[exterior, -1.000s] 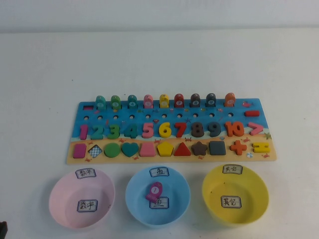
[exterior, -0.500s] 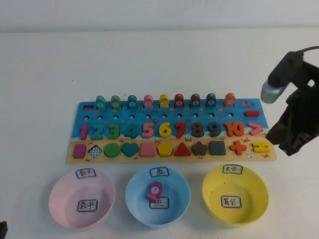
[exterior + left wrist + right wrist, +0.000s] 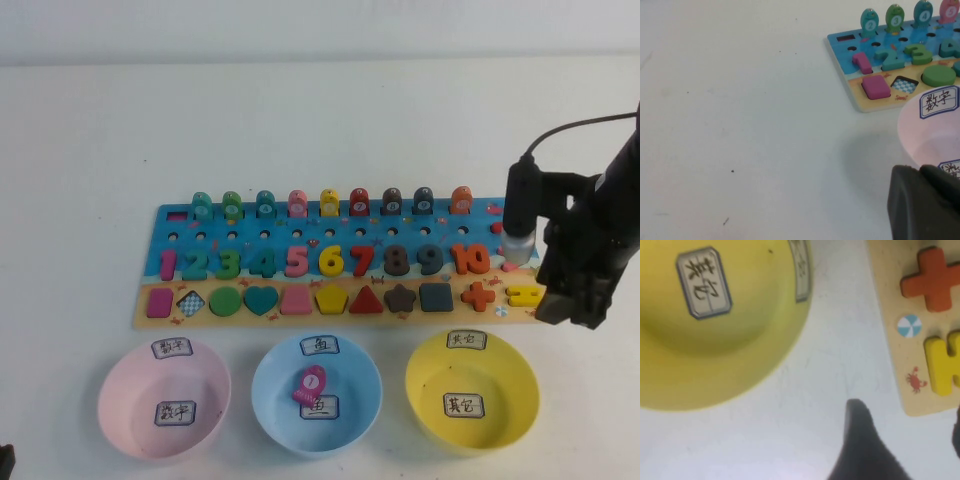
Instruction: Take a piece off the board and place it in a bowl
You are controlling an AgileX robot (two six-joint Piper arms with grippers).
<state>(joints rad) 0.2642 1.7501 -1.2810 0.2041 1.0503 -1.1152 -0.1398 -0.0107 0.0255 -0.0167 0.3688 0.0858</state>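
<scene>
- Yellow bowl (image 3: 472, 390) holds nothing, label reads 其它; blue bowl (image 3: 316, 393) holds a pink fish peg (image 3: 309, 384).
- Right gripper (image 3: 572, 308) hangs at the board (image 3: 340, 262)'s right end beside the yellow equals piece (image 3: 523, 296) (fingers apart).
- Left gripper (image 3: 925, 205) beside pink bowl (image 3: 164, 397); fingers: cannot tell.

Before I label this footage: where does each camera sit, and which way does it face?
High view: raised, angled down at the board and three bowls; right gripper beside the board's right end.
Left wrist view: low, facing the board's left end; left gripper beside the pink bowl.
Right wrist view: looks down at the yellow bowl, equals-sign block; one finger shows.
High and right wrist views share the yellow bowl.
</scene>
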